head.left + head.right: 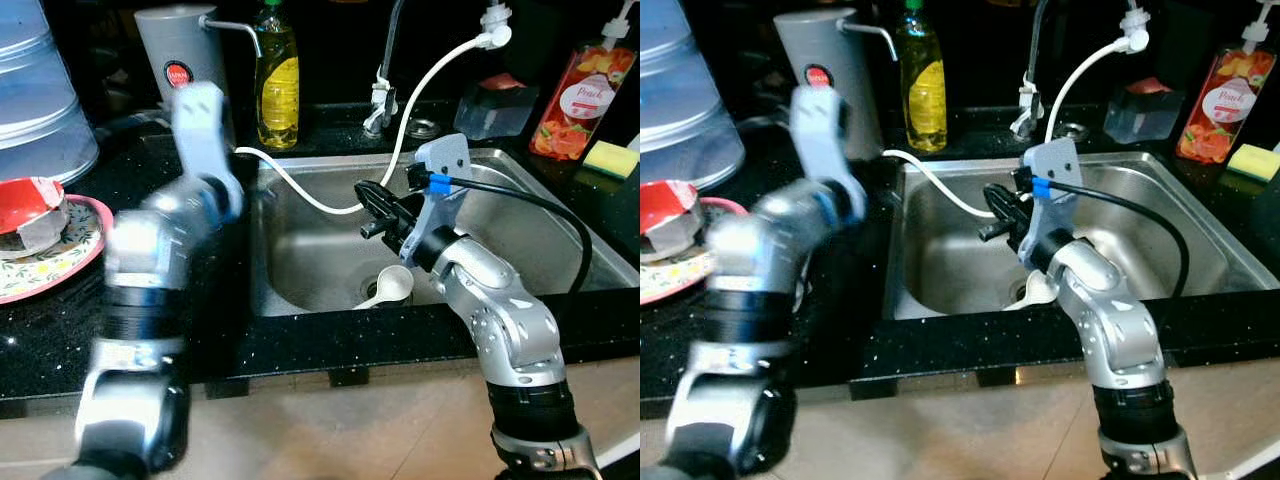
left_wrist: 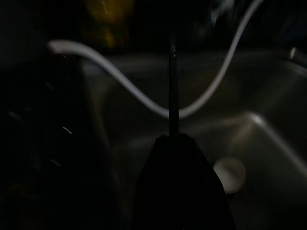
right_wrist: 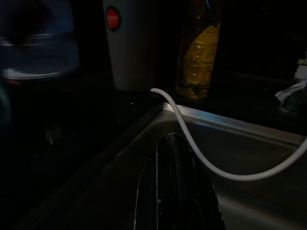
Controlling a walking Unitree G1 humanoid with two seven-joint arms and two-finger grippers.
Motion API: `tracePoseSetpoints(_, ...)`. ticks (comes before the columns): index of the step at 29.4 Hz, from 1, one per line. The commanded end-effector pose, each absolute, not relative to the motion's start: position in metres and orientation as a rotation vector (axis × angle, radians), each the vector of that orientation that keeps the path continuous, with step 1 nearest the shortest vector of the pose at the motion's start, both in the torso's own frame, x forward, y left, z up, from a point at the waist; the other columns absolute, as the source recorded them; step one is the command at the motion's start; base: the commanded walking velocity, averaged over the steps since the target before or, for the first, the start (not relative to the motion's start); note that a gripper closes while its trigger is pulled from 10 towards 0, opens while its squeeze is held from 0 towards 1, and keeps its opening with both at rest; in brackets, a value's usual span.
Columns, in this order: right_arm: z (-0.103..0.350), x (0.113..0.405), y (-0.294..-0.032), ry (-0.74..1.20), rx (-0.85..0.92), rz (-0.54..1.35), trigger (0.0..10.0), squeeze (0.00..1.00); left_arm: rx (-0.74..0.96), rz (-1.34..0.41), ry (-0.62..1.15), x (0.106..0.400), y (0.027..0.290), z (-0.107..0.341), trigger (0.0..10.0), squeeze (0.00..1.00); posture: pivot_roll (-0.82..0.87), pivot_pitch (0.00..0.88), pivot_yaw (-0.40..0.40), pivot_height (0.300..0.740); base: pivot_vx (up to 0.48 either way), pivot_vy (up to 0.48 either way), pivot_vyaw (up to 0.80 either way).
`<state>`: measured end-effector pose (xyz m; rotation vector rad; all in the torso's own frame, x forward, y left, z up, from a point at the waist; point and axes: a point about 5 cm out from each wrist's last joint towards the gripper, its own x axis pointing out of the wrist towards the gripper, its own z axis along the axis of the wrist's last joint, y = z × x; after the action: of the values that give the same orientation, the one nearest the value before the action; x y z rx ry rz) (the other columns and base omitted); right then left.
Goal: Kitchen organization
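Scoop [image 1: 392, 286], white, lies at the sink [image 1: 520, 225] drain and has not been grasped. Right gripper [image 1: 372, 205] is held above it, 2 fingers pressed together. Next, opening and lowering onto the handle seem needed.

Black speckled tabletop [image 1: 320, 345] wraps round a steel sink [image 1: 545, 235]. On it: a floral plate [image 1: 70, 262] at left, grey jug [image 1: 180, 55] and yellow soap bottle [image 1: 277, 85] behind, peach pouch [image 1: 582, 95] and sponge [image 1: 611, 158] at right.
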<state>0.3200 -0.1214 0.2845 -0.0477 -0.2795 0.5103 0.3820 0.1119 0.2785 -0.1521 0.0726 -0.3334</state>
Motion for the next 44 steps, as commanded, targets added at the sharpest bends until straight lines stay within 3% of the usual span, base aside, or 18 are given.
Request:
tracePoseSetpoints(1, 0.285, 0.321, -0.124, -0.294, -0.044, 0.491, 10.0, 0.0, -0.135, -0.295, 0.069, 0.389, 0.111, 0.271, 10.0, 0.0, -0.08, 0.095, 0.013, 0.74, 0.0, 0.0, 0.0)
tracePoseSetpoints(4, 0.288, 0.321, -0.123, -0.306, -0.038, 0.492, 10.0, 0.0, -0.127, -0.249, 0.088, 0.398, 0.109, 0.261, 10.0, 0.0, -0.08, 0.1, 0.006, 0.74, 0.0, 0.0, 0.0)
tracePoseSetpoints(5, 0.289, 0.321, -0.122, -0.312, -0.037, 0.492, 10.0, 0.0, -0.126, -0.247, 0.09, 0.401, 0.108, 0.26, 10.0, 0.06, -0.08, 0.1, 0.006, 0.74, 0.0, 0.0, 0.0)
tracePoseSetpoints(6, 0.291, 0.321, -0.122, -0.32, -0.033, 0.492, 10.0, 0.0, -0.126, -0.239, 0.093, 0.403, 0.107, 0.259, 10.0, 1.0, -0.08, 0.099, 0.005, 0.74, 0.0, 0.0, 0.0)
tracePoseSetpoints(19, 0.291, 0.319, -0.118, -0.327, -0.024, 0.5, 10.0, 0.0, -0.288, -0.295, -0.004, 0.41, 0.1, 0.277, 10.0, 1.0, -0.08, 0.105, 0.003, 0.74, 0.0, 0.0, 0.0)
tracePoseSetpoints(20, 0.291, 0.319, -0.118, -0.328, -0.023, 0.502, 10.0, 0.0, -0.286, -0.295, -0.024, 0.41, 0.101, 0.282, 10.0, 0.11, -0.09, 0.107, 0.004, 0.74, 0.0, 0.0, 0.0)
tracePoseSetpoints(21, 0.291, 0.319, -0.118, -0.328, -0.022, 0.504, 10.0, 0.0, -0.1, -0.268, -0.021, 0.41, 0.104, 0.287, 10.0, 0.0, -0.09, 0.108, 0.004, 0.74, 0.0, 0.0, 0.0)
tracePoseSetpoints(28, 0.289, 0.318, -0.119, -0.323, -0.023, 0.499, 10.0, 0.0, 0.15, -0.281, 0.0, 0.398, 0.124, 0.291, 10.0, 0.0, -0.08, 0.114, 0.011, 0.74, 0.0, 0.0, 0.0)
tracePoseSetpoints(30, 0.288, 0.318, -0.12, -0.318, -0.022, 0.493, 10.0, 0.0, 0.184, -0.278, 0.048, 0.385, 0.146, 0.292, 10.0, 0.0, -0.07, 0.115, 0.015, 0.74, 0.0, 0.0, 0.0)
tracePoseSetpoints(35, 0.286, 0.319, -0.121, -0.313, -0.02, 0.489, 10.0, 0.0, 0.091, -0.14, 0.086, 0.372, 0.172, 0.292, 10.0, 0.0, -0.05, 0.116, 0.02, 0.74, 0.0, 0.0, 0.0)
tracePoseSetpoints(44, 0.283, 0.322, -0.118, -0.308, -0.013, 0.5, 10.0, 0.0, -0.085, 0.103, 0.166, 0.357, 0.194, 0.276, 10.0, 0.0, -0.03, 0.112, 0.024, 0.74, 0.0, 0.0, 0.0)
